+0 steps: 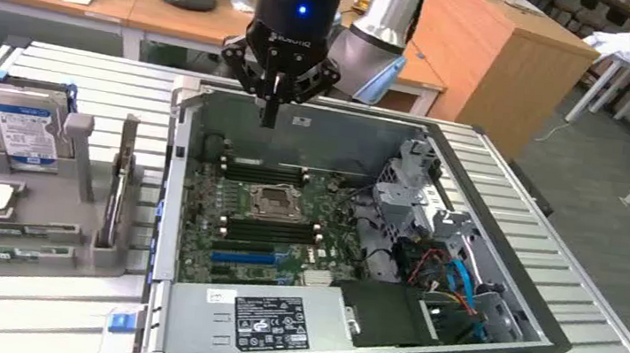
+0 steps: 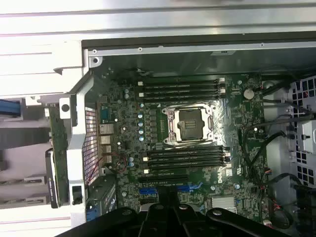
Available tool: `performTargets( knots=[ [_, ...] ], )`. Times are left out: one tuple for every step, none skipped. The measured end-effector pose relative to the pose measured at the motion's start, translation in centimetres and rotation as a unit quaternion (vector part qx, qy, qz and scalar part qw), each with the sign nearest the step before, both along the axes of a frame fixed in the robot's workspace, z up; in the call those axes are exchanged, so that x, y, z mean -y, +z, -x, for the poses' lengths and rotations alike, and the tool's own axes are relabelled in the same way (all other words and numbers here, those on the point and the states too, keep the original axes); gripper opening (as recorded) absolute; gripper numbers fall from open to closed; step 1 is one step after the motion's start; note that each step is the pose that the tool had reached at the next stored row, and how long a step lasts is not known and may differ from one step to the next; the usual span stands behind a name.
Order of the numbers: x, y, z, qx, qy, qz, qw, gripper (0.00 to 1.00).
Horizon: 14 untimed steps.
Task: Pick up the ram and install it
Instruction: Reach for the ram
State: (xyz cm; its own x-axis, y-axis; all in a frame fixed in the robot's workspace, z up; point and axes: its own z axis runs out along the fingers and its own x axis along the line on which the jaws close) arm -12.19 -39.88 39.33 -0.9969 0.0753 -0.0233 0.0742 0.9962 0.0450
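- The ram (image 1: pixel 121 183), a long, thin green circuit-board stick, is standing on edge in the grey moulded holder (image 1: pixel 70 242) on the slatted metal desk (image 1: pixel 26 313), just beside the open dark computer case (image 1: pixel 487 339).
- The black gripper (image 1: pixel 271 120) is hovering over the case's motherboard, its fingers pressed together and carrying nothing.
- The black memory slots (image 1: pixel 267 229) are flanking the processor socket (image 1: pixel 277 199).
- Judgement: the pick-up is calling for a centred pinch on the stick's top edge and a straight lift.

Green ram (image 2: pixel 56 163) on edge beside case
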Motion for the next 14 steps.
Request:
performTargets(
  knots=[
    [0.00, 0.00, 0.00, 0.0000, 0.000, 0.0000, 1.0000, 0.11],
    [0.00, 0.00, 0.00, 0.0000, 0.000, 0.0000, 1.0000, 0.11],
    [0.00, 0.00, 0.00, 0.0000, 0.000, 0.0000, 1.0000, 0.11],
    [0.00, 0.00, 0.00, 0.0000, 0.000, 0.0000, 1.0000, 0.11],
    [0.00, 0.00, 0.00, 0.0000, 0.000, 0.0000, 1.0000, 0.11],
    [0.00, 0.00, 0.00, 0.0000, 0.000, 0.0000, 1.0000, 0.11],
    [0.00, 0.00, 0.00, 0.0000, 0.000, 0.0000, 1.0000, 0.11],
    [0.00, 0.00, 0.00, 0.0000, 0.000, 0.0000, 1.0000, 0.11],
    [0.00, 0.00, 0.00, 0.0000, 0.000, 0.0000, 1.0000, 0.11],
    [0.00, 0.00, 0.00, 0.0000, 0.000, 0.0000, 1.0000, 0.11],
    [0.00, 0.00, 0.00, 0.0000, 0.000, 0.0000, 1.0000, 0.11],
    [0.00, 0.00, 0.00, 0.0000, 0.000, 0.0000, 1.0000, 0.11],
    [0.00, -0.01, 0.02, 0.0000, 0.000, -0.0001, 1.0000, 0.11],
    [0.00, -0.01, 0.10, 0.0001, 0.000, -0.0001, 1.0000, 0.11]
  ],
)
